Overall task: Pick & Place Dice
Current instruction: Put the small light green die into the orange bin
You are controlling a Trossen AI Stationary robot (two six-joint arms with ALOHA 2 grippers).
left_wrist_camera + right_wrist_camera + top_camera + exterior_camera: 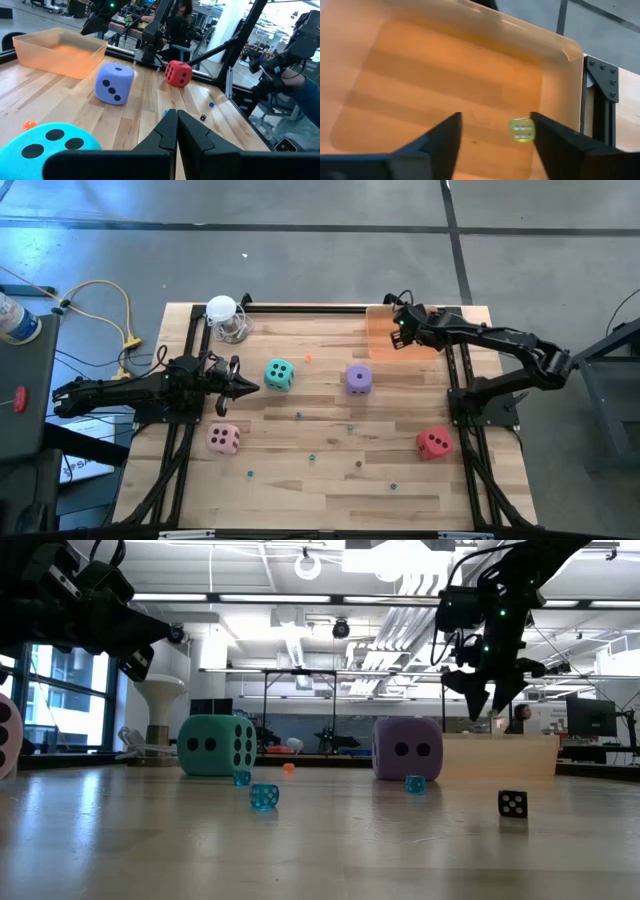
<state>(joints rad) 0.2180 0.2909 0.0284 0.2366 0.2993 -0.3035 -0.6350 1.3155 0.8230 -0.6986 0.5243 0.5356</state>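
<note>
Right end effector (492,137), jaws apart w/ nothing held, hangs over orange bin (380,340); a small yellow die (522,130) shows below; purple die (359,379) nearest on desk (330,470), approach vertically, centred; left end effector (250,386) together.

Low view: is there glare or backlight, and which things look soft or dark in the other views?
Low view: bright ceiling lights leave both arms as dark silhouettes; the table reflects a pale sheen. Left wrist view: the near teal die looks soft, the purple die sharper. Right wrist view: the orange bin glows, tinting the wood beneath.
</note>
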